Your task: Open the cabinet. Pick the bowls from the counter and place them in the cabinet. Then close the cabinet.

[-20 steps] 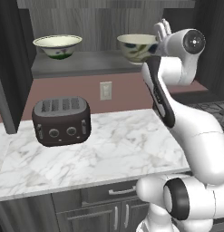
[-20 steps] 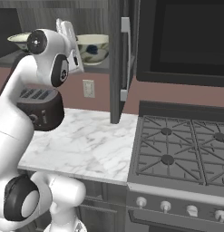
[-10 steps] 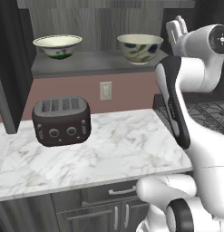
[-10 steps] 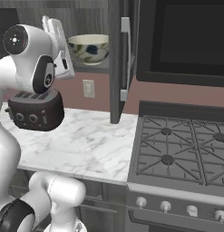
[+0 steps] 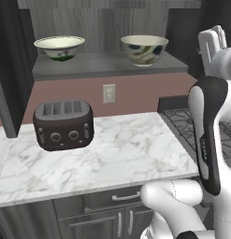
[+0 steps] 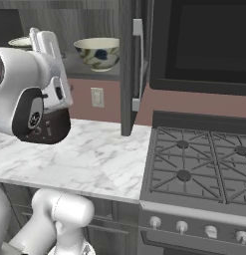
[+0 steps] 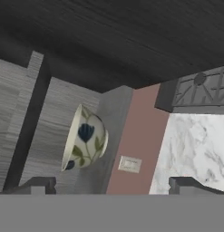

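— On the cabinet shelf: two bowls — one left, one right, well apart.
— One toaster on the counter. Gripper spread wide, holding nothing.

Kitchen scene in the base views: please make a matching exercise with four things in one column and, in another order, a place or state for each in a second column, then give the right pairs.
Things:
1. toaster
2. floral bowl
3. cabinet door
4. gripper

Places or states:
A. swung open, beside the stove
B. on the marble counter, below the shelf
C. open, holding nothing
D. on the cabinet shelf, right of the other bowl

Right pairs: 1-B, 2-D, 3-A, 4-C
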{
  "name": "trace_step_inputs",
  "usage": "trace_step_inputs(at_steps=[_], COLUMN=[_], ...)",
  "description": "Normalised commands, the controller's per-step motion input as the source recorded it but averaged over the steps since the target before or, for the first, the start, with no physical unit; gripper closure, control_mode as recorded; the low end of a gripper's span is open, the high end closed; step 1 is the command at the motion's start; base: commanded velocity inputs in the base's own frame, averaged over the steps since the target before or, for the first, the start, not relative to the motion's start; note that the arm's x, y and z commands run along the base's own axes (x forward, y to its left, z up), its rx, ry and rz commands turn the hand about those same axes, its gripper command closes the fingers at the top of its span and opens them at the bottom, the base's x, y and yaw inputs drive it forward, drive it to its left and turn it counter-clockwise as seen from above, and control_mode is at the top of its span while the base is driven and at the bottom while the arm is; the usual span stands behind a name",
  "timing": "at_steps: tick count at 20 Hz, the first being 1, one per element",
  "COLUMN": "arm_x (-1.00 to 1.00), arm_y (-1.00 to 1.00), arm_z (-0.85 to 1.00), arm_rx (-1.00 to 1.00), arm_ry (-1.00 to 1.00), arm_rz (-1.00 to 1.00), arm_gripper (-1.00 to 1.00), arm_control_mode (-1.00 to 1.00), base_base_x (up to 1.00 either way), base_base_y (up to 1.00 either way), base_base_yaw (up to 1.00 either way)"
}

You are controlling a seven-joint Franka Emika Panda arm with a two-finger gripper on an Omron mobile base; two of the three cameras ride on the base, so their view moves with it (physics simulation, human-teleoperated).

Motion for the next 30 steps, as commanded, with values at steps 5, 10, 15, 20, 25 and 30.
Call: trace_step_inputs(at_steps=[5,10,15,20,25,30], arm_x=[-0.84,-0.50,-0.31,-0.10,-0.53,-0.40], arm_y=[-0.15,-0.34,-0.22,0.00,-0.06,-0.21], arm_z=[0.02,0.01,0.04,0.09,0.20,0.00], arm_rx=[0.07,0.08,0.03,0.00,0.00,0.00], arm_ry=[0.01,0.07,0.05,0.08,-0.08,-0.11], arm_rz=[0.00,0.03,0.11,0.17,0.14,0.09], arm_gripper=[-1.00,-1.00,-1.00,-1.00,-1.00,-1.00], arm_control_mode=[-1.00,-1.00,-1.00,-1.00,-1.00,-1.00], base_base_x=[0.00,0.00,0.00,0.00,0.00,0.00], base_base_y=[0.00,0.00,0.00,0.00,0.00,0.00], base_base_yaw=[0.00,0.00,0.00,0.00,0.00,0.00])
